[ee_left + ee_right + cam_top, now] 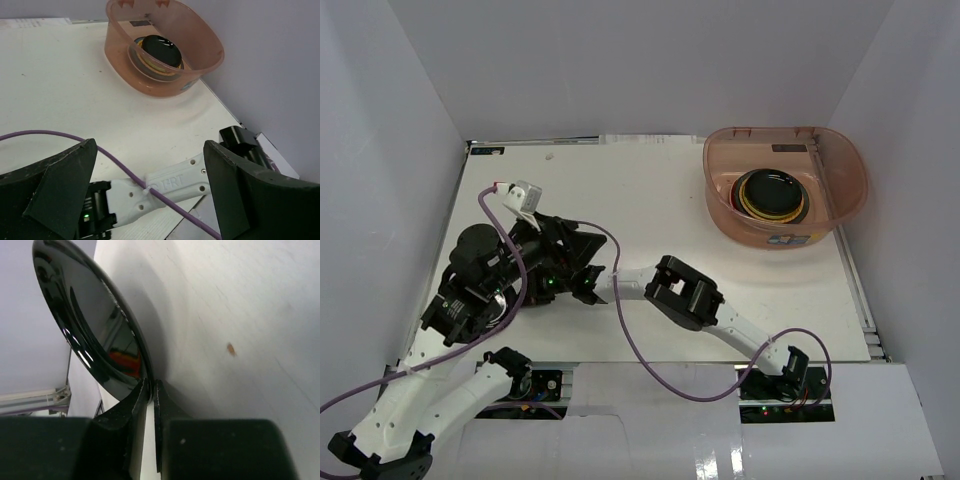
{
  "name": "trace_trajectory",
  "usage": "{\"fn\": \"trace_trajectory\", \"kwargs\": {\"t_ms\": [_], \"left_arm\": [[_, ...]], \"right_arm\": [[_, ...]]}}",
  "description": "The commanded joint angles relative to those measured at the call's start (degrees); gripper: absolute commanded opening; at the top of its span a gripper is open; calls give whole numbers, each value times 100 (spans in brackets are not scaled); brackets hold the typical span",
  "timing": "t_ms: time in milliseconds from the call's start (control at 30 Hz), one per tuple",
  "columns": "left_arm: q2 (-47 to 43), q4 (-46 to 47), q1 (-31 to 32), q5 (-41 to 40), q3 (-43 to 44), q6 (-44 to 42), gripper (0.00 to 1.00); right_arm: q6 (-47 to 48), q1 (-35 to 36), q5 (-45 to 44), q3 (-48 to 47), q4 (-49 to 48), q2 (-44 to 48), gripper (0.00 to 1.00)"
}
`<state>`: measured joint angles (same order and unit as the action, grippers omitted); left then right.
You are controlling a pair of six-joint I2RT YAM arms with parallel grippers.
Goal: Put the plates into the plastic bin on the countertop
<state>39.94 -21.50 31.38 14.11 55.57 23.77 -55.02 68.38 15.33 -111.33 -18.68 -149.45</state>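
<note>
Right wrist view shows the right gripper [151, 387] pinched on the rim of a black plate [85, 320], its 2 fingers nearly meeting with only the thin edge between them. The plate stands steeply tilted over the countertop [240, 315]. Whether its lower edge touches the white top cannot be told. The hold is at the very lip, so the grip looks shallow, and the plate could pivot or slip if swung fast.

From the top view, this pick sits at the left-centre of the countertop. It is well apart from the bin [720, 200], which stands at the far right corner. A stack [772, 195] of plates already lies in the bin, with a black one uppermost.

The step in hand looks to be the lift and carry. Doing it well would call for a straight rise first, then a slow sweep to the right with the wrist kept steady. A low release over the stack would let the plate settle flat and not land on edge.

The left gripper [150, 147] hangs wide open and holds nothing, right over the right arm [170, 187]. A purple cable [125, 170] crosses between its fingers. The likely risk is a brush with those fingers, or a snag on the cable, as the right arm rises. Moving out sideways first would be the safer line.
</note>
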Motion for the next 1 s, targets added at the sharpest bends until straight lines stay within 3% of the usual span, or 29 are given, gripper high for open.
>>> {"fn": "trace_trajectory", "kwargs": {"t_ms": [0, 200, 300, 400, 533, 733, 767, 867, 967], "left_arm": [[-153, -293, 18, -513, 252, -241, 98], [-127, -452, 26, -918, 410, -347, 98], [-83, -417, 26, -1243, 481, -312, 98], [-66, -347, 18, -1612, 446, -233, 98], [-118, -162, 18, -1789, 96, -101, 98], [-136, 128, 18, -1929, -493, -214, 98], [-110, 163, 18, -1973, -582, -258, 98], [-66, 321, 18, -2140, -993, -346, 98], [-4, 418, 26, -2149, -1259, -478, 98]], "right_arm": [[-166, 18, -206, 1230, -652, 624, 10], [289, -254, -715, 3079, -1620, 2423, 8], [843, -553, -1093, 4169, -1657, 3331, 8], [1449, -1036, -1497, 5075, -1149, 4936, 8], [2284, -1967, -2138, 5753, 316, 6396, 8], [3155, -4268, -2228, 6027, 1445, 8150, 8], [3208, -5046, -1888, 5948, 1672, 8203, 8], [3287, -6462, -915, 5658, 1859, 7967, 8], [3288, -7423, -297, 5377, 2105, 7414, 8]]}}
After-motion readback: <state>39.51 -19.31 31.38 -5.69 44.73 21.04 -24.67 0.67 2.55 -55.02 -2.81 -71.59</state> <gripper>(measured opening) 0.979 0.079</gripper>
